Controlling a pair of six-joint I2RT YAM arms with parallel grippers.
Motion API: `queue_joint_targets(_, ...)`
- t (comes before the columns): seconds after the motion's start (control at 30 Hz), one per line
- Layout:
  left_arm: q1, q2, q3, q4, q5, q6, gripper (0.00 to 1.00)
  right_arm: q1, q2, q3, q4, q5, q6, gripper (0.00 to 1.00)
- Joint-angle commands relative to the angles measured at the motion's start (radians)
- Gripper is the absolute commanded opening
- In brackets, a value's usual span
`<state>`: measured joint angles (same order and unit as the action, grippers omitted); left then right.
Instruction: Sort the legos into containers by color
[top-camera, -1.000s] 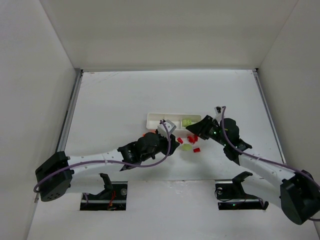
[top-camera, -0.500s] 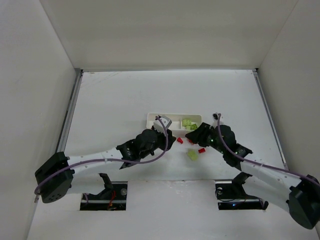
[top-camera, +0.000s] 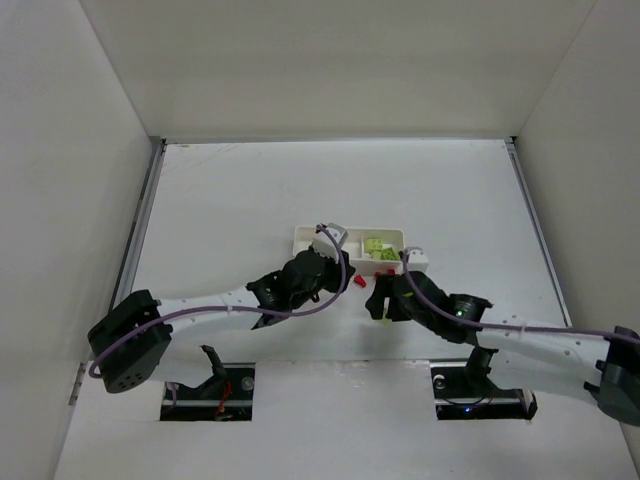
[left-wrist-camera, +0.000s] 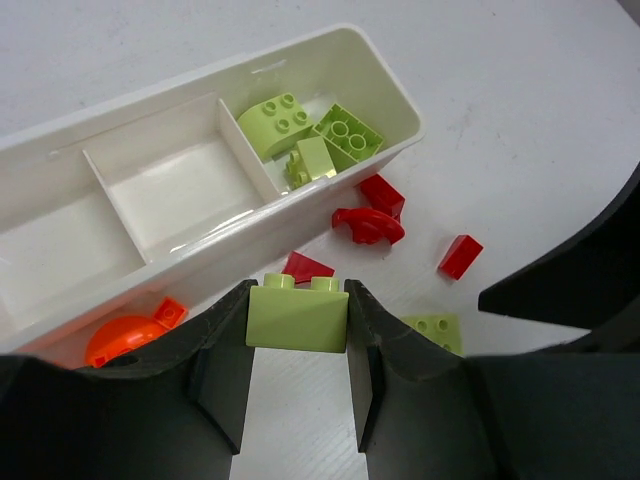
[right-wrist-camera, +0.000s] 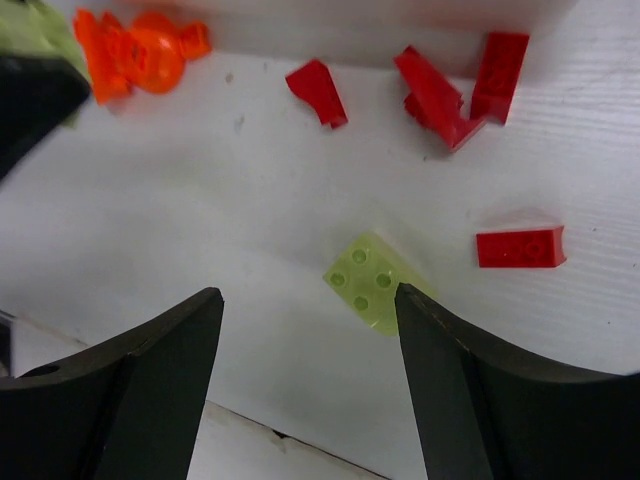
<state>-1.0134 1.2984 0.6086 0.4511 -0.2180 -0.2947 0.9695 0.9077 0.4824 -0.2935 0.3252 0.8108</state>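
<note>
1. The left gripper (left-wrist-camera: 297, 292) has its jaws clamped on a small pale yellow-green plastic lego brick (left-wrist-camera: 297, 320). It squeezes the two flat sides, and the bumps point toward the tray.
2. That brick sits just beside the near wall of the long white plastic tray (left-wrist-camera: 225, 258). At 12 o'clock from it, the end box of the tray holds a pile of yellow-green bricks (left-wrist-camera: 300, 135).
3. I think the brick is very light, hard and smooth. It could slip or twist, so the flat sides are the best place to hold it.
4. The right gripper (right-wrist-camera: 305, 295) has its jaws wide apart and holds nothing. It hangs over a flat yellow-green square brick with four bumps (right-wrist-camera: 372, 282) lying on the white table (right-wrist-camera: 200, 200).
5. That square brick lies cornerwise to the jaws, so it may spin when pinched.
6. Small red bricks (left-wrist-camera: 368, 224) lie on the table at 1 to 2 o'clock from the held brick. Bright orange pieces (left-wrist-camera: 130, 338) lie at 9 o'clock, against the tray wall.
7. One red block (right-wrist-camera: 520, 247) lies near the square brick, at 3 o'clock.
8. The tray wall stands between the held brick and the green box, so the brick must go over it. The two grippers are close and could bump.
</note>
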Motion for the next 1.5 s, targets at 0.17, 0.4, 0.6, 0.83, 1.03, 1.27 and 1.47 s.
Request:
queue_joint_targets(0.17, 0.052, -0.039, 0.088, 0.017, -0.006, -0.079, 0.21, 0.099, 0.281, 0.177, -0.147, 0.198, -0.068, 0.76)
queue_joint_targets(0.4, 0.046, -0.021, 0.106, 0.000, 0.000, -0.087, 0.21, 0.096, 0.332, 0.174, -0.112, 0.177, -0.070, 0.76)
queue_joint_targets(0.6, 0.040, -0.022, 0.105, 0.003, 0.000, -0.086, 0.21, 0.071, 0.372, 0.165, -0.043, 0.092, -0.084, 0.76)
queue_joint_targets(0.83, 0.039, -0.036, 0.085, 0.012, -0.007, -0.083, 0.21, 0.071, 0.436, 0.163, -0.006, 0.055, -0.093, 0.72)
queue_joint_targets(1.03, 0.077, -0.059, 0.082, -0.005, -0.012, -0.072, 0.21, 0.103, 0.464, 0.176, -0.001, 0.032, -0.081, 0.55)
queue_joint_targets(1.27, 0.140, -0.045, 0.100, -0.019, -0.015, -0.106, 0.21, 0.136, 0.377, 0.148, 0.022, 0.090, -0.035, 0.32)
queue_joint_targets(1.47, 0.117, 0.047, 0.195, -0.012, 0.000, -0.115, 0.21, 0.070, 0.104, 0.085, 0.007, 0.158, -0.021, 0.29)
